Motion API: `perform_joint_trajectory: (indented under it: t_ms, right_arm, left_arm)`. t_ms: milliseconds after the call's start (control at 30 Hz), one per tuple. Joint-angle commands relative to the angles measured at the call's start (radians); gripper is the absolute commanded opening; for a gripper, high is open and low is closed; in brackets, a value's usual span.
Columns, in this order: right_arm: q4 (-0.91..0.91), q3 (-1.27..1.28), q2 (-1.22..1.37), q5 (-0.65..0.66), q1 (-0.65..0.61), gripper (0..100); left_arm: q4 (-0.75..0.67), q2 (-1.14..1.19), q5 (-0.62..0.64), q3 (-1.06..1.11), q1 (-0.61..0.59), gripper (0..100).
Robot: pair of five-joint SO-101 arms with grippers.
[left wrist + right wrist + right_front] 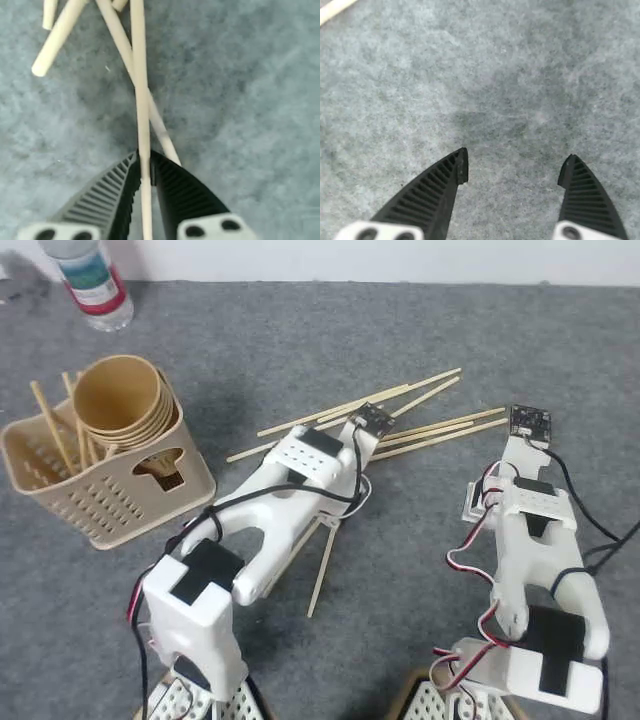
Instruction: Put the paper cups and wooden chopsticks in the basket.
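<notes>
Reads as partly done: paper cups nested in the basket at ten o'clock, a few wooden chopsticks standing beside them inside. Leaves loose chopsticks strewn over the surface from centre toward one o'clock. Has the left gripper clenched on a single chopstick there, and the right gripper spread empty near three o'clock.

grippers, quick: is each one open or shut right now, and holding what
Left gripper: shut on a wooden chopstick.
Right gripper: open, holding nothing.
</notes>
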Motion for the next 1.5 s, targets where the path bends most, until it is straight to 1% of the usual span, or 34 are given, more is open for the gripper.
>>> perform_joint_trajectory:
  t_ms: [0,100,200,400,467,567,667,733,867,933,1000,1100,1167,1200,1267,1367,1467]
  right_arm:
    - [0.002,-0.057,-0.004,-0.002,-0.015,29.9]
    - [0.002,-0.057,-0.004,-0.002,-0.015,29.9]
    - [0.002,-0.057,-0.004,-0.002,-0.015,29.9]
    - [0.002,-0.057,-0.004,-0.002,-0.015,29.9]
    - [0.002,-0.057,-0.004,-0.002,-0.015,29.9]
    - [0.002,-0.057,-0.004,-0.002,-0.015,29.9]
    - [0.002,-0.057,-0.004,-0.002,-0.015,29.9]
    - [0.002,-0.057,-0.004,-0.002,-0.015,29.9]
    - [0.002,-0.057,-0.004,-0.002,-0.021,29.9]
    - [0.002,-0.057,-0.004,-0.002,-0.031,29.9]
    - [0.002,-0.057,-0.004,0.000,-0.033,29.9]
    - [0.002,-0.057,-0.004,0.000,-0.031,29.9]
    - [0.004,-0.055,-0.004,0.000,-0.030,29.9]
    - [0.004,-0.055,-0.004,0.000,-0.030,29.9]
    - [0.004,-0.055,-0.004,0.000,-0.031,29.9]
    - [0.002,-0.055,-0.004,0.000,-0.033,29.9]
    - [0.002,-0.055,-0.004,0.000,-0.033,29.9]
  left_arm:
    - [0.166,-0.110,-0.100,-0.104,0.000,1]
    - [0.222,-0.224,-0.143,-0.117,-0.011,1]
    - [0.221,-0.391,-0.147,-0.116,-0.018,1]
    - [0.144,-0.761,-0.147,-0.117,-0.060,1]
    - [0.095,-0.890,-0.147,-0.117,-0.092,1]
    - [-0.005,-1.073,-0.146,-0.117,-0.181,1]
    - [-0.092,-1.243,-0.141,-0.116,-0.308,1]
    - [-0.115,-1.344,-0.141,-0.111,-0.408,1]
    - [-0.114,-1.505,-0.146,-0.097,-0.601,1]
    - [-0.133,-1.564,-0.146,-0.054,-0.703,1]
    - [-0.192,-1.599,-0.146,0.028,-0.796,1]
    - [-0.370,-1.623,-0.141,0.219,-0.931,1]
    - [-0.503,-1.633,-0.137,0.355,-0.999,1]
    - [-0.559,-1.637,-0.126,0.418,-1.020,1]
    - [-0.617,-1.649,-0.078,0.516,-1.045,1]
    - [-0.649,-1.666,-0.032,0.608,-1.051,1]
    - [-0.678,-1.679,-0.023,0.670,-1.051,1]
